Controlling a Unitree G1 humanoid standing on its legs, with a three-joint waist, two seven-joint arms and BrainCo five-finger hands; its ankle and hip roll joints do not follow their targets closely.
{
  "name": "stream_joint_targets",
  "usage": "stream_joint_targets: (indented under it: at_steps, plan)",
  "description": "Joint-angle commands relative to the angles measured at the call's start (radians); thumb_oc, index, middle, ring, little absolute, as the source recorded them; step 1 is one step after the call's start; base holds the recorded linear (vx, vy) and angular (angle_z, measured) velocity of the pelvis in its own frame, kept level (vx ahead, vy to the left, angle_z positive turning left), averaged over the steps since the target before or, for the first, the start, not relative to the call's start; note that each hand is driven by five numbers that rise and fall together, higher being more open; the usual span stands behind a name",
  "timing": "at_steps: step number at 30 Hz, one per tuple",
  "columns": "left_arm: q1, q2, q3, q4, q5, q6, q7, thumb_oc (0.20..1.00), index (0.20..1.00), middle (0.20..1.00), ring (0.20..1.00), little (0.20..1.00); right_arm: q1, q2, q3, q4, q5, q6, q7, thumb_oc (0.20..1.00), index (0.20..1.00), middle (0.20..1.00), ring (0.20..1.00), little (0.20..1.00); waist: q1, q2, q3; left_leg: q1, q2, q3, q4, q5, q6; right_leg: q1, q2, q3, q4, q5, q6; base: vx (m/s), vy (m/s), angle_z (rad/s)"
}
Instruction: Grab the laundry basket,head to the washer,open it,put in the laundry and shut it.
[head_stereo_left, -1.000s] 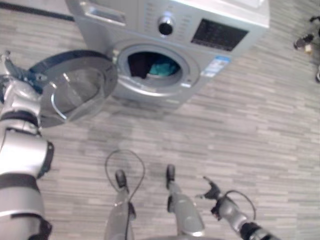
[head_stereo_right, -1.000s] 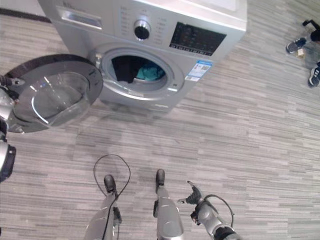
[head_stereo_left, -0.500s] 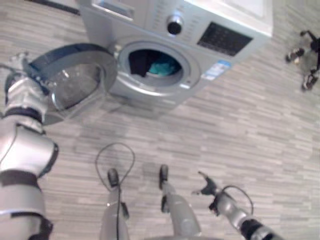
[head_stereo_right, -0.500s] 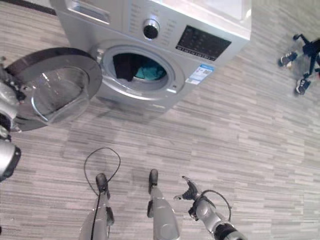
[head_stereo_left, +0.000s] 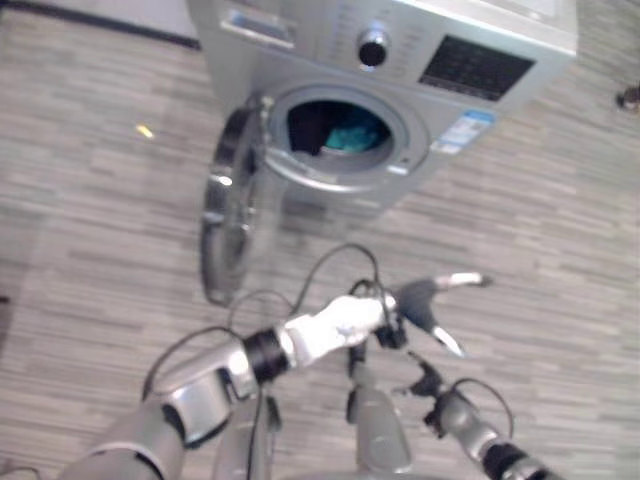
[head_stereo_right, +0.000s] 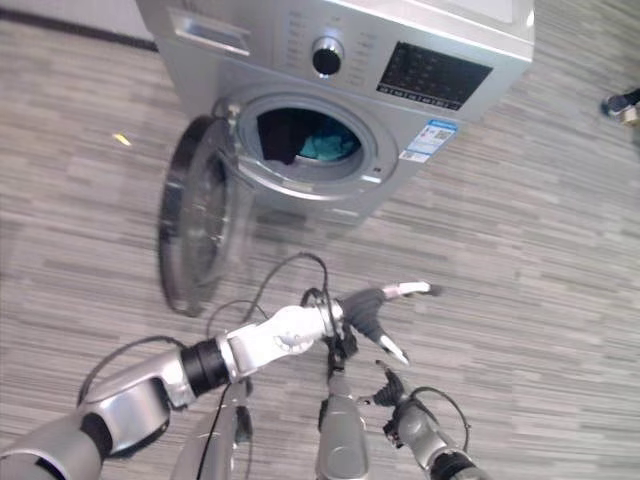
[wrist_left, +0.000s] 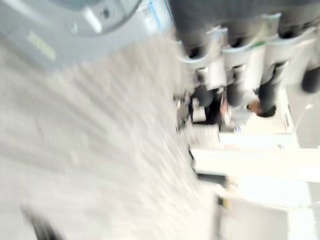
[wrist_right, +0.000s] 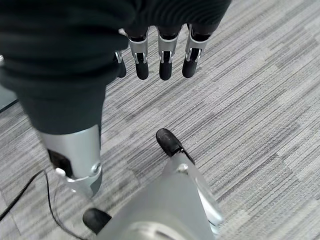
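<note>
We see the silver front-loading washer (head_stereo_right: 340, 110) standing on the grey striped carpet floor (head_stereo_right: 520, 260), its round glass-windowed door (head_stereo_right: 195, 225) half swung, edge-on and well short of the opening. Dark and teal laundry (head_stereo_right: 305, 140) lies inside the drum. Our left hand (head_stereo_right: 385, 305) hangs in front of the washer, fingers spread, holding nothing. Our right hand (wrist_right: 160, 55) hangs low over the floor, fingers straight and relaxed.
</note>
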Motion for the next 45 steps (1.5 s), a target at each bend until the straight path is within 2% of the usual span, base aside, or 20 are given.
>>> stream_joint_targets:
  at_steps: [1,3,4,8,11,12,14,16,17,18,21,22,24,26,28,31,33,36,39,45]
  plan:
    - [-0.065,0.029,0.115,-0.021,-0.132,-0.087,-0.01,1.0,1.0,1.0,1.0,1.0,0.065,-0.062,-0.022,-0.021,-0.063,0.001,-0.015,1.0,1.0,1.0,1.0,1.0,0.007,0.032,-0.012,0.074,0.023,-0.07,0.06,-0.13,-0.022,-0.005,-0.01,0.006,0.056,0.016,0.061,0.05,0.001,-0.1]
    - [-0.043,0.071,0.135,-0.077,-0.154,-0.09,-0.02,1.0,1.0,1.0,1.0,1.0,0.078,-0.058,-0.028,-0.028,-0.067,0.002,-0.011,1.0,1.0,1.0,1.0,1.0,0.01,0.036,-0.017,0.091,0.023,-0.07,0.058,-0.132,-0.022,0.009,-0.009,0.005,0.056,0.011,0.06,0.06,-0.014,-0.08]
    - [0.03,0.194,0.204,-0.235,-0.203,-0.104,-0.037,1.0,1.0,1.0,1.0,1.0,0.12,-0.035,-0.043,-0.016,-0.08,0.003,0.002,1.0,1.0,1.0,1.0,1.0,0.027,0.048,-0.033,0.13,0.024,-0.068,0.056,-0.139,-0.022,0.047,-0.008,-0.003,0.056,-0.006,0.057,0.06,-0.018,-0.08]
    - [0.11,0.31,0.312,-0.331,-0.203,-0.123,-0.014,1.0,1.0,1.0,1.0,1.0,0.156,-0.006,-0.05,0.014,-0.084,0.003,0.014,1.0,1.0,1.0,1.0,1.0,0.043,0.056,-0.046,0.165,0.022,-0.075,0.044,-0.133,-0.021,0.08,-0.008,-0.01,0.055,-0.017,0.052,0.06,-0.029,0.03]
    - [0.174,0.372,0.41,-0.294,-0.124,-0.133,0.037,1.0,1.0,1.0,1.0,1.0,0.172,0.019,-0.053,0.063,-0.069,0.004,0.03,1.0,1.0,1.0,1.0,1.0,0.059,0.067,-0.056,0.196,0.025,-0.081,0.022,-0.128,-0.026,0.108,-0.007,-0.024,0.053,-0.028,0.049,0.02,-0.033,0.1]
    - [0.237,0.43,0.473,-0.266,0.012,-0.154,0.088,1.0,1.0,1.0,1.0,1.0,0.169,0.035,-0.057,0.089,-0.057,0.001,0.031,1.0,1.0,1.0,1.0,1.0,0.065,0.069,-0.062,0.203,0.023,-0.082,0.01,-0.118,-0.03,0.112,-0.008,-0.028,0.049,-0.028,0.046,0.02,-0.041,0.13]
    - [0.336,0.469,0.534,-0.236,0.06,-0.177,0.114,1.0,1.0,1.0,1.0,1.0,0.166,0.04,-0.065,0.092,-0.047,-0.005,0.028,1.0,1.0,1.0,1.0,1.0,0.073,0.072,-0.06,0.208,0.027,-0.081,0.006,-0.118,-0.033,0.115,-0.004,-0.026,0.049,-0.031,0.044,0.0,-0.016,0.05]
    - [0.43,0.582,0.553,-0.23,0.048,-0.201,0.056,1.0,1.0,1.0,1.0,1.0,0.172,0.015,-0.071,0.06,-0.039,-0.018,0.041,1.0,1.0,1.0,1.0,1.0,0.074,0.075,-0.067,0.205,0.027,-0.071,-0.001,-0.111,-0.036,0.104,-0.001,-0.015,0.046,-0.026,0.043,0.0,-0.009,-0.13]
    - [0.464,0.671,0.512,-0.218,0.08,-0.206,0.024,1.0,1.0,1.0,1.0,1.0,0.181,-0.016,-0.079,0.042,-0.03,-0.031,0.05,1.0,1.0,1.0,1.0,1.0,0.073,0.08,-0.071,0.204,0.034,-0.067,-0.003,-0.109,-0.039,0.1,0.006,-0.009,0.04,-0.025,0.042,0.01,-0.006,-0.11]
    - [0.462,0.671,0.51,-0.216,0.08,-0.207,0.024,1.0,1.0,1.0,1.0,1.0,0.181,-0.015,-0.08,0.042,-0.03,-0.031,0.05,1.0,1.0,1.0,1.0,1.0,0.073,0.079,-0.072,0.2,0.032,-0.066,-0.004,-0.105,-0.038,0.096,0.004,-0.008,0.04,-0.022,0.041,0.02,-0.021,-0.04]
    - [0.313,0.752,0.343,-0.197,0.273,-0.217,0.03,1.0,1.0,1.0,1.0,1.0,0.193,-0.042,-0.085,0.044,-0.022,-0.042,0.053,1.0,1.0,1.0,1.0,1.0,0.055,0.084,-0.071,0.191,0.039,-0.065,-0.013,-0.098,-0.042,0.082,0.014,-0.003,0.037,-0.023,0.043,-0.01,-0.011,0.03]
    - [0.303,0.75,0.334,-0.192,0.274,-0.218,0.033,1.0,1.0,1.0,1.0,1.0,0.193,-0.04,-0.089,0.044,-0.023,-0.042,0.053,1.0,1.0,1.0,1.0,1.0,0.059,0.082,-0.073,0.186,0.037,-0.065,-0.014,-0.092,-0.042,0.077,0.012,-0.002,0.037,-0.019,0.043,-0.03,-0.024,0.03]
    - [0.1,0.72,0.143,-0.131,0.496,-0.238,0.071,1.0,1.0,1.0,1.0,1.0,0.19,-0.067,-0.085,0.03,-0.021,-0.054,0.03,1.0,1.0,1.0,1.0,1.0,0.031,0.088,-0.069,0.176,0.043,-0.066,-0.032,-0.081,-0.047,0.061,0.019,0.004,0.036,-0.024,0.044,-0.04,-0.019,-0.04]
    - [-0.054,0.634,-0.001,-0.036,0.661,-0.244,0.092,1.0,1.0,1.0,1.0,1.0,0.185,-0.091,-0.076,0.008,-0.033,-0.065,0.019,1.0,1.0,1.0,1.0,1.0,0.009,0.088,-0.064,0.172,0.047,-0.06,-0.054,-0.068,-0.049,0.044,0.022,0.011,0.036,-0.025,0.048,-0.02,-0.001,0.0]
    - [-0.108,0.586,-0.046,0.023,0.705,-0.251,0.114,1.0,1.0,1.0,1.0,1.0,0.184,-0.098,-0.08,-0.004,-0.035,-0.068,0.015,1.0,1.0,1.0,1.0,1.0,0.008,0.088,-0.062,0.172,0.048,-0.058,-0.062,-0.063,-0.05,0.036,0.022,0.015,0.036,-0.026,0.048,-0.02,0.011,-0.16]
    - [-0.338,0.347,-0.204,0.364,1.005,-0.18,0.246,1.0,1.0,1.0,1.0,1.0,0.15,-0.168,-0.073,-0.075,-0.028,-0.084,-0.017,1.0,1.0,1.0,1.0,1.0,-0.047,0.093,-0.044,0.152,0.062,-0.035,-0.092,-0.042,-0.056,-0.012,0.033,0.041,0.034,-0.016,0.053,-0.06,0.034,-0.34]
    - [-0.403,0.28,-0.26,0.488,1.096,-0.147,0.254,1.0,1.0,1.0,1.0,1.0,0.129,-0.196,-0.066,-0.1,-0.021,-0.09,-0.025,1.0,1.0,1.0,1.0,1.0,-0.073,0.095,-0.036,0.143,0.071,-0.018,-0.097,-0.039,-0.06,-0.033,0.038,0.058,0.028,-0.008,0.056,-0.02,0.025,-0.27]
    - [-0.469,0.209,-0.302,0.64,1.176,-0.112,0.272,1.0,1.0,1.0,1.0,1.0,0.112,-0.225,-0.061,-0.124,-0.009,-0.094,-0.03,1.0,1.0,1.0,1.0,1.0,-0.095,0.096,-0.031,0.125,0.082,-0.002,-0.104,-0.033,-0.065,-0.061,0.044,0.074,0.022,-0.001,0.056,0.01,-0.003,-0.27]
    - [-0.516,0.193,-0.308,0.757,1.188,-0.078,0.265,1.0,1.0,1.0,1.0,1.0,0.103,-0.251,-0.062,-0.159,0.006,-0.096,-0.027,1.0,1.0,1.0,1.0,1.0,-0.122,0.096,-0.026,0.111,0.091,0.012,-0.105,-0.03,-0.07,-0.087,0.05,0.092,0.019,0.009,0.056,0.02,-0.011,-0.2]
    - [-0.588,0.256,-0.243,0.936,1.14,-0.013,0.28,1.0,1.0,1.0,1.0,1.0,0.115,-0.269,-0.07,-0.231,0.042,-0.107,-0.009,1.0,1.0,1.0,1.0,1.0,-0.168,0.081,-0.021,0.077,0.111,0.036,-0.105,-0.02,-0.081,-0.137,0.069,0.125,0.009,0.028,0.052,0.0,-0.042,-0.17]
